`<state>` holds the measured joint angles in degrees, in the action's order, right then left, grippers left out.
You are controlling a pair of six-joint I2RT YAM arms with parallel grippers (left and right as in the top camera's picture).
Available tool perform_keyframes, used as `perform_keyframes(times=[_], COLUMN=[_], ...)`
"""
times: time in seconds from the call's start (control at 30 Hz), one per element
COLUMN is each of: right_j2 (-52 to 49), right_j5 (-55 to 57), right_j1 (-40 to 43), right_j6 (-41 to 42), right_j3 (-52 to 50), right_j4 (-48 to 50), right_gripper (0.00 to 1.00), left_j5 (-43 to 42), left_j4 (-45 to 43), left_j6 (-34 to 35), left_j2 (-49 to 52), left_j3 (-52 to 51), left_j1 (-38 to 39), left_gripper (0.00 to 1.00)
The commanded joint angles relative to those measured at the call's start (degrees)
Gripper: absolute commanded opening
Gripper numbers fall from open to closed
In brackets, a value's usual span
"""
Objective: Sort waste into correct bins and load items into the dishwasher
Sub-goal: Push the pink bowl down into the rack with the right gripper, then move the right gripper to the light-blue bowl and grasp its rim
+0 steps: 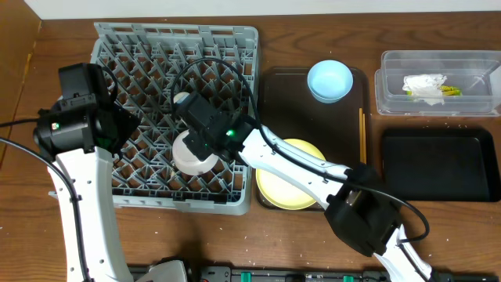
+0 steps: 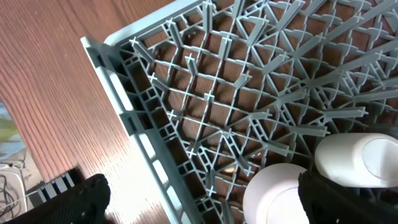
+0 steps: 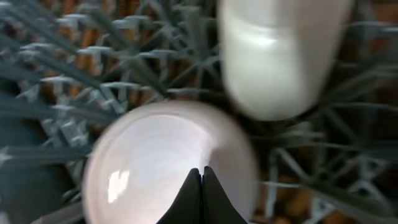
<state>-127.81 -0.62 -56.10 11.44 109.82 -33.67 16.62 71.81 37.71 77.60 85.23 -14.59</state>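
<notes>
1. The grey dish rack (image 1: 177, 47) lay at 9 o'clock on the table, with the dark brown serving tray (image 1: 270, 102) just beside it at 3 o'clock.
2. The right gripper (image 3: 202, 186) reached into the rack. Its dark fingers were pressed tight together over the pinkish-white bowl (image 1: 188, 163), with nothing seen between them.
3. That bowl sat among the pegs in the rack's near middle. The small white cup (image 1: 182, 99) stood apart from it at 12 o'clock, also inside the rack.
4. The left gripper (image 2: 208, 202) hung over the rack's 9 o'clock edge with its fingers spread wide and empty. In the left wrist view, bowl and cup lay by its right finger.
5. The round yellow plate (image 1: 291, 188) rested at the serving tray's 6 o'clock end and the light blue bowl (image 1: 329, 81) at its 12 o'clock end. Thin wooden chopsticks (image 1: 362, 135) lay along its 3 o'clock rim.
6. The clear plastic tub (image 1: 391, 86) at 2 o'clock held the crumpled wrapper (image 1: 425, 84).
7. The black tray (image 1: 438, 166) lay just beside the tub at 6 o'clock.
</notes>
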Motion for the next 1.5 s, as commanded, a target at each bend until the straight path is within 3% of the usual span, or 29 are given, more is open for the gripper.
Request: perform_keyframes(times=[0.0,0.23,0.27,0.3,0.33,0.53,0.8,0.93,1.07,1.37,1.47], right_j2=[0.5,4.2,4.8,5.2,5.7,7.6,3.7,-0.1,-3.4,-8.8,-8.5], right_j5=[7.0,10.3,11.6,13.0,14.8,17.8,17.2,16.6,11.4,10.0,10.0], right_j1=[1.0,6.1,7.5,8.7,10.0,17.4,24.3,26.6,28.5,28.9,28.5], right_j6=[-0.3,4.5,4.4,4.4,4.3,-0.4,-0.3,4.0,5.7,7.5,7.5], right_j3=[3.7,12.4,13.2,13.6,14.0,14.0,9.2,6.0,4.7,4.8,5.3], right_j4=[-2.3,-9.9,-10.5,-11.0,-11.2,-15.4,-17.5,-16.6,-16.7,-15.7,-15.4], right_gripper=[0.05,0.38,0.55,0.87,0.99,0.95,0.99,0.98,0.76,0.43,0.22], left_j5=[0.2,0.2,0.2,0.2,0.2,0.2,0.2,0.2,0.2,0.2,0.2], left_j4=[0.2,0.2,0.2,0.2,0.2,0.2,0.2,0.2,0.2,0.2,0.2], left_j6=[0.7,0.7,0.7,0.7,0.7,0.7,0.7,0.7,0.7,0.7,0.7], left_j2=[-0.1,-0.1,-0.1,-0.1,-0.1,-0.1,-0.1,-0.1,-0.1,-0.1,-0.1], left_j3=[1.0,1.0,1.0,1.0,1.0,1.0,1.0,1.0,1.0,1.0,1.0], left_j1=[-0.3,-0.3,-0.3,-0.3,-0.3,-0.3,-0.3,-0.3,-0.3,-0.3,-0.3], left_gripper=[0.98,0.98,0.98,0.98,0.98,0.98,0.98,0.98,0.98,0.98,0.98])
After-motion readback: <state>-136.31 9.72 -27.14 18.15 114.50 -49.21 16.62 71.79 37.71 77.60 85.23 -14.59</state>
